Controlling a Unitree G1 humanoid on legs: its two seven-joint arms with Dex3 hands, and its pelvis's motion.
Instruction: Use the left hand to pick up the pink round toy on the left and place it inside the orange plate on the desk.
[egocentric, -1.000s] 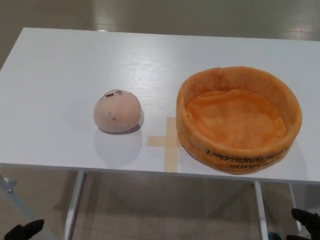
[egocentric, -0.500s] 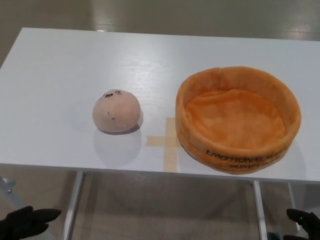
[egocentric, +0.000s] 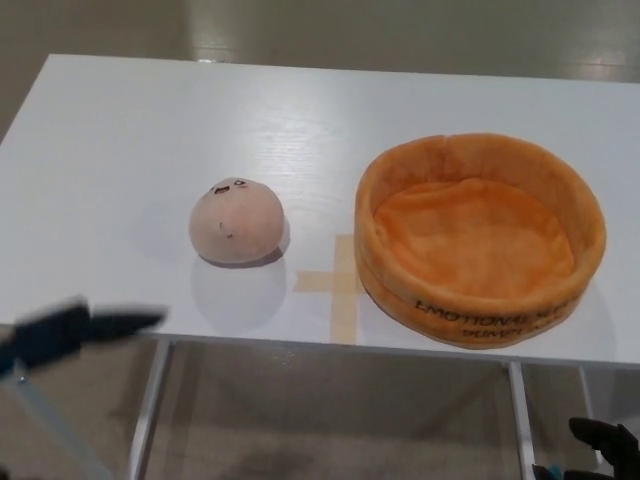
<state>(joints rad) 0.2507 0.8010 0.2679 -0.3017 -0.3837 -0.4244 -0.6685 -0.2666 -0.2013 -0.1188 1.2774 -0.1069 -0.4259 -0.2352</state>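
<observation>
1. My left hand has risen from the bottom corner to the desk's near-left edge; blur hides its fingers, so I cannot tell their spread. It holds nothing.
2. The pink round toy sits untouched, left of the tape cross and empty orange plate.
3. The reach has begun; grasping remains.
4. My right hand waits low.

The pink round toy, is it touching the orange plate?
Apart. The head view shows bare white desk between the pink round toy and the orange plate.
</observation>
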